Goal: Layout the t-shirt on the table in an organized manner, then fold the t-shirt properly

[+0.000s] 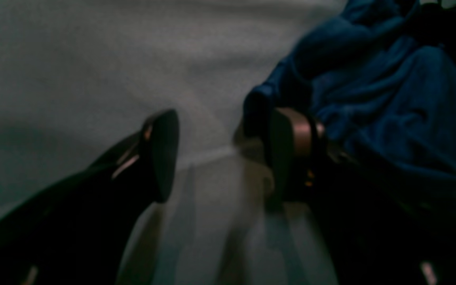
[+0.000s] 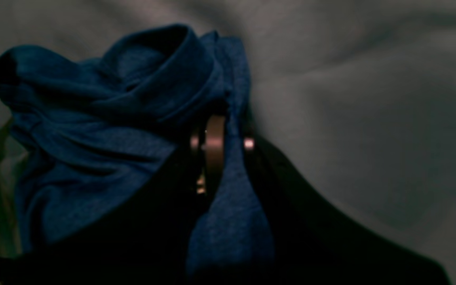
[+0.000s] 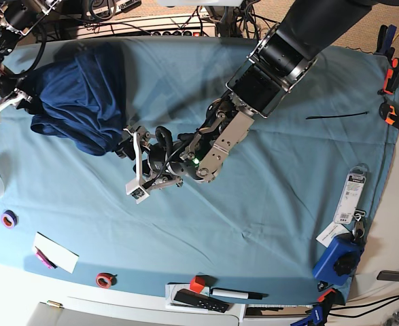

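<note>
While the worktop point(image 3: 274, 197) lies mostly bare, the t-shirt point(image 3: 77, 98) sits bunched at its far left corner. The right pincer point(image 2: 222, 144) is clamped on a fold at the t-shirt's outer edge; the left pincer point(image 1: 220, 154) is partly open, one finger touching its near edge.

The t-shirt point(image 3: 77, 102) is dark navy blue with a faint heathered fleck, plain, without print. The table point(image 3: 267, 204) wears a smooth light teal-blue cloth. A small red cube point(image 3: 197, 283) and a red ring point(image 3: 104, 279) lie near its front edge.
</note>
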`<act>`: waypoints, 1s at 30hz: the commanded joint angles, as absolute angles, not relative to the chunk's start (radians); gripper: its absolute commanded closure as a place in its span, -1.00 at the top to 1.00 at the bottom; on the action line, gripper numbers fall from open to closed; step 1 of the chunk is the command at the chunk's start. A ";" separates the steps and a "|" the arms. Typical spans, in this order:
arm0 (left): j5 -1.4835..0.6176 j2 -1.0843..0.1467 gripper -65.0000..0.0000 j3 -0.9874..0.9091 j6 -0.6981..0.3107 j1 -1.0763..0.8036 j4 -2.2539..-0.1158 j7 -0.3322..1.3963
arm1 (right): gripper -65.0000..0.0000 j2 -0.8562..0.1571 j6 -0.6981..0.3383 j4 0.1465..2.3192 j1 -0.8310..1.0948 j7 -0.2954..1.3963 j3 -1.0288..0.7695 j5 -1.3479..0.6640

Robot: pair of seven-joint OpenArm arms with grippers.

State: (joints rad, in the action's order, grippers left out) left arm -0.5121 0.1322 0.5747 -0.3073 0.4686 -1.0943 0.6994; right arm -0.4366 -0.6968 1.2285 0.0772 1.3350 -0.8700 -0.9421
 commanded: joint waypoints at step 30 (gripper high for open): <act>-0.523 0.157 0.12 0.572 -0.312 0.499 -1.114 0.672 | -1.00 -0.479 -0.698 1.242 0.072 1.256 -1.177 -0.859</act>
